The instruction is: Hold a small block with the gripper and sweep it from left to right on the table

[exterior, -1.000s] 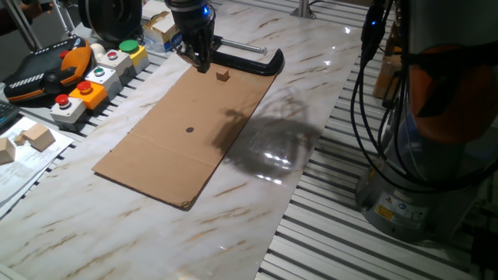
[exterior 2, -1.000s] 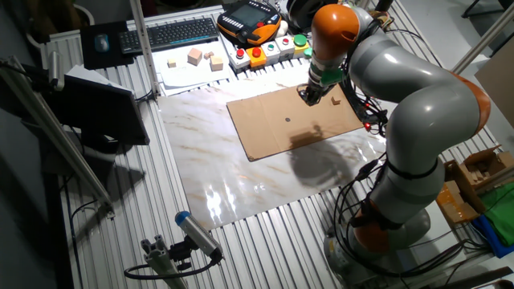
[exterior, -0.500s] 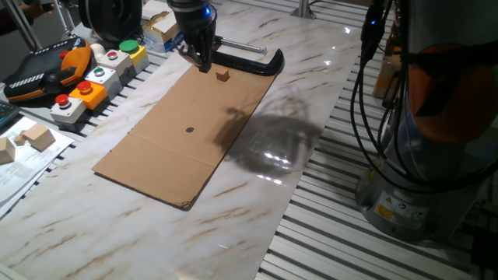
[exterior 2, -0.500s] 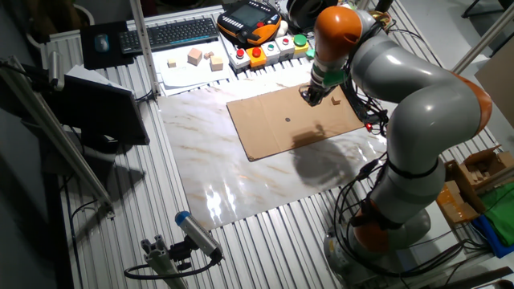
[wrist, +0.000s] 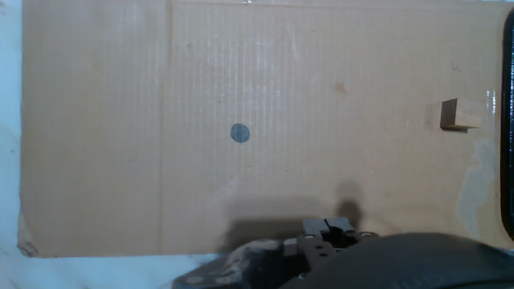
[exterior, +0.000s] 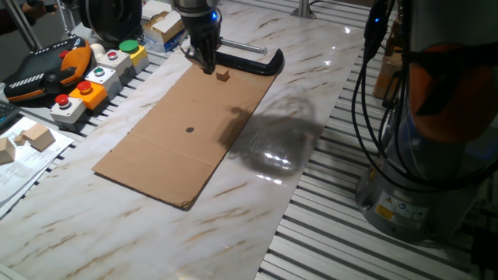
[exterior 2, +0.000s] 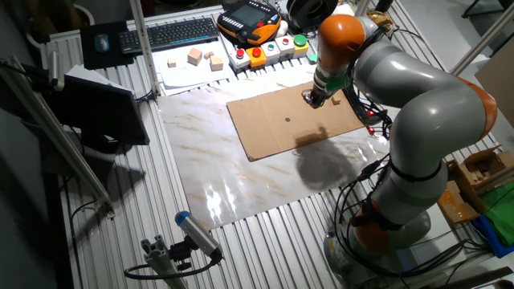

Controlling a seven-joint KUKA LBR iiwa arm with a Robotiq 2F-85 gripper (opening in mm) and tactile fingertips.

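The hand point(exterior: 207, 64) hung low over the far end of the cardboard point(exterior: 187, 132), just beside the block point(exterior: 222, 75) and apart from it; it held nothing, and its fingers stood closed — they read as one dark tip in both fixed views. The block point(wrist: 458, 115) sat loose on the cardboard near the edge by the clamp point(exterior: 253, 60), not on the bare counter point(exterior: 311, 70). The likeliest slip, to my mind, was a finger tip nudging the cube aside on the descent: it was tiny, light and square-edged, and dry cardboard would let it skid or tip rather than stay put. Its brown nearly matched the sheet, so judging its edges would be hard. The clamp's black bar lay close behind, which left little room for the fingers on that side. The cardboard was matte and faintly ribbed, with a fold line and a dark dot point(wrist: 239, 133); the counter around it was glossy, veined and glaring.
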